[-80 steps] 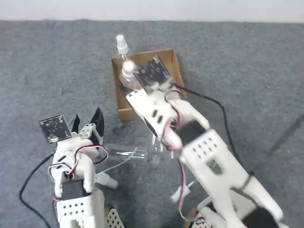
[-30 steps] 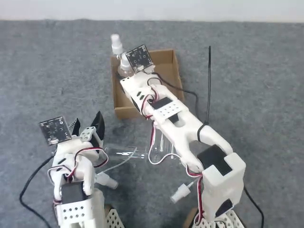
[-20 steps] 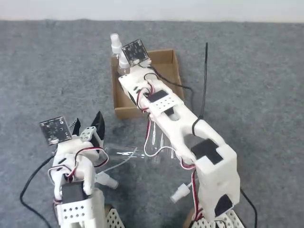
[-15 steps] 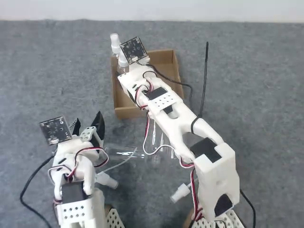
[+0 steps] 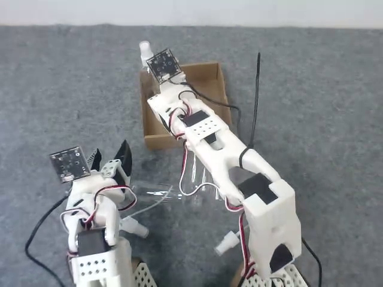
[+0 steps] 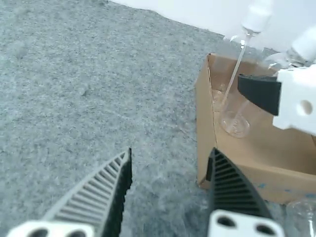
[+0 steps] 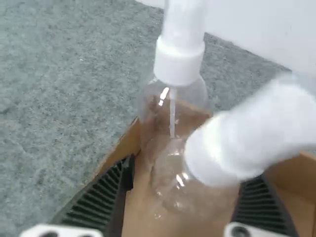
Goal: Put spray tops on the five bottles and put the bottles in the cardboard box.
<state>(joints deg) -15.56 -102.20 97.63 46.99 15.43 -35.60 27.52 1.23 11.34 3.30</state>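
Right gripper (image 7: 187, 174) opens around a bottle (image 7: 170, 177) at the far left corner of the cardboard box (image 5: 213, 76).
Its ribbed black fingers (image 7: 114, 190) sit on either side of the clear body, and the bottle's white spray top (image 7: 242, 143) is close to the wrist camera. A second bottle (image 7: 170, 106), also capped, stands upright just behind it in the same corner of the box. The left gripper (image 6: 171, 154) hangs with its fingers spread wide and nothing between them, near its own base and apart from the box. On the grey carpet (image 5: 72, 89) between the two arms a clear bottle (image 5: 157, 193) lies on its side. Two loose spray tops (image 5: 136, 227) lie nearer the arm bases, one by each arm.
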